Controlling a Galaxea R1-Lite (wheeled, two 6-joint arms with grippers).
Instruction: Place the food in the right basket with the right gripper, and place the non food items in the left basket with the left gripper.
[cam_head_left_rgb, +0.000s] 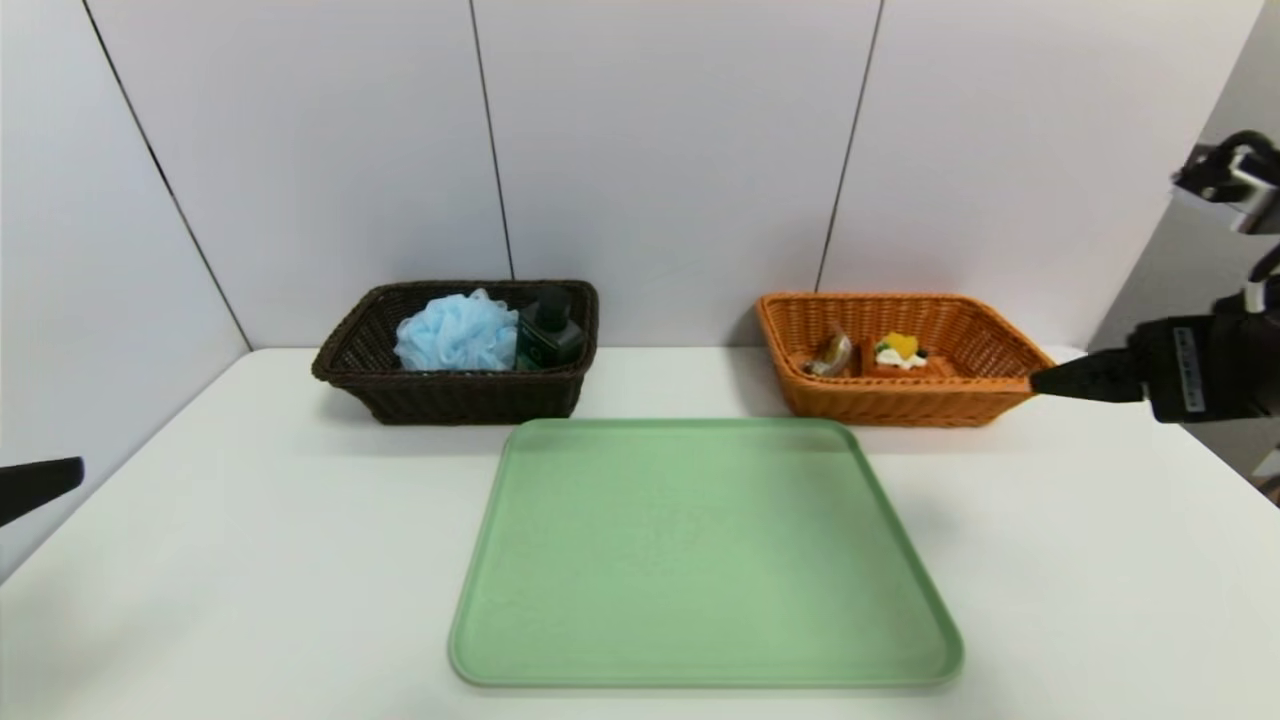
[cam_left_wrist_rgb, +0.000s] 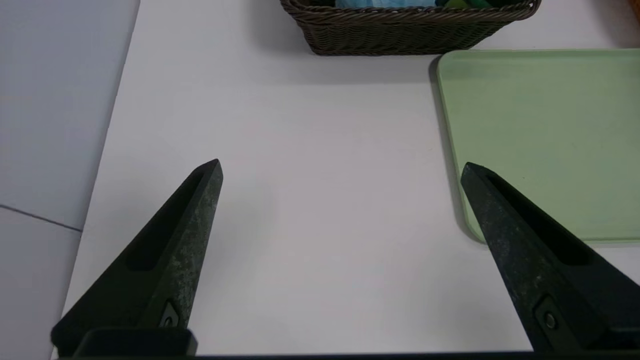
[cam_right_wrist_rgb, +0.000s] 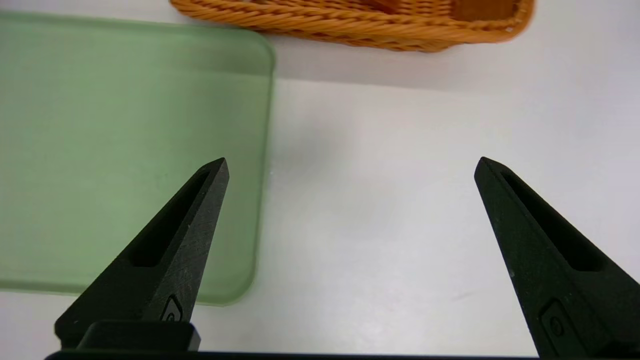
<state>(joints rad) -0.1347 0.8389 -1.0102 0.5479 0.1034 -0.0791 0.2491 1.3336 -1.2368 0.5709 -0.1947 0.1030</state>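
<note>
Woven orange basket (cam_head_left_rgb: 905, 400) holds waffle (cam_head_left_rgb: 900, 352), possibly wrapped bar (cam_head_left_rgb: 830, 353).

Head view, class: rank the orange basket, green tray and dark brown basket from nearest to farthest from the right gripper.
1. Orange basket: beside the right gripper, at the table's right.
2. Green tray: in the middle, nearer the robot.
3. Dark brown basket: far left, at the wall.

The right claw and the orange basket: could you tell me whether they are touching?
Apart. The right wrist view shows the open right claw over bare white table, with the orange basket well beyond its tips.
</note>
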